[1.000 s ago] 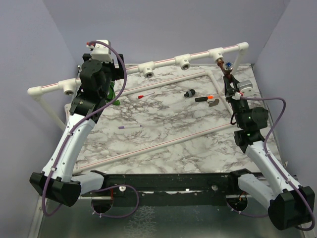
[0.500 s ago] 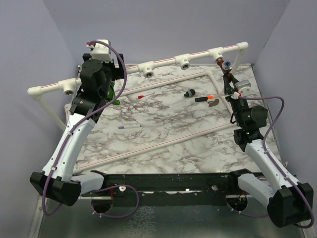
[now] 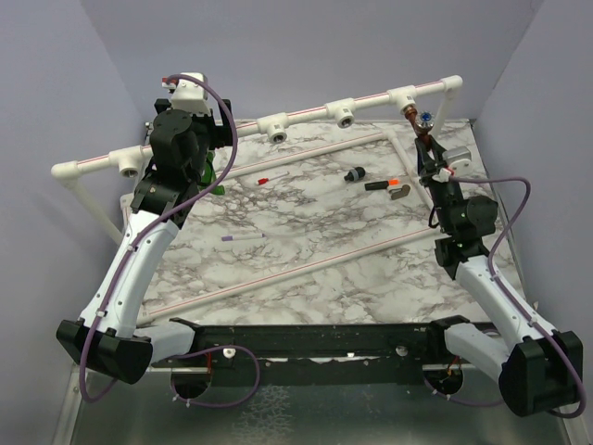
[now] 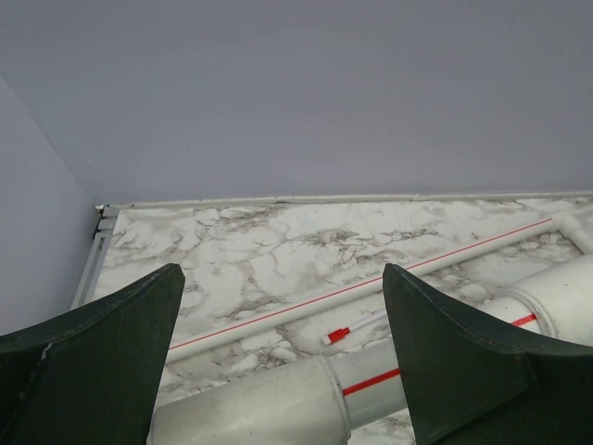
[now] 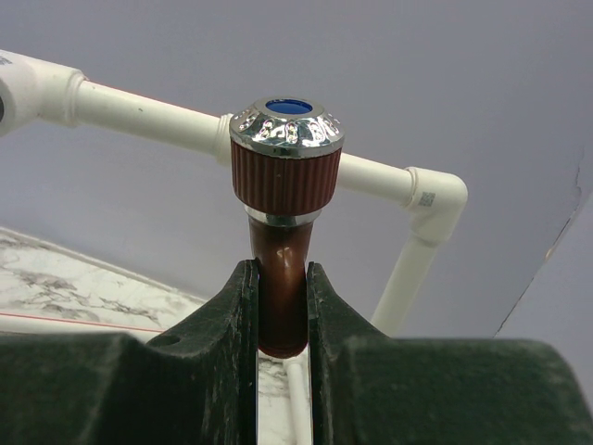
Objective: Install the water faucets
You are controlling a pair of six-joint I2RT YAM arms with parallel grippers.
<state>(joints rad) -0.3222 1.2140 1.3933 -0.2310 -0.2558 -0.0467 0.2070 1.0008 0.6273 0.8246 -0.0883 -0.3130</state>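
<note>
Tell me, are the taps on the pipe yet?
Nothing clearly done yet. The right gripper is shut on the brown tap, holding it by the white pipe. The left gripper is open. The green tap is half hidden behind that arm, so I can't tell.

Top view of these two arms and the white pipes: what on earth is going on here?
Two robot arms are fitting taps onto a white pipe rail at the back of a marble table. The right pincer is shut on the stem of the reddish-brown tap, holding it at the socket fitting near the rail's right end. The left pincer is open and empty, just over the rail's left part. A green tap shows beside that arm; whether it is fitted I cannot tell.
</note>
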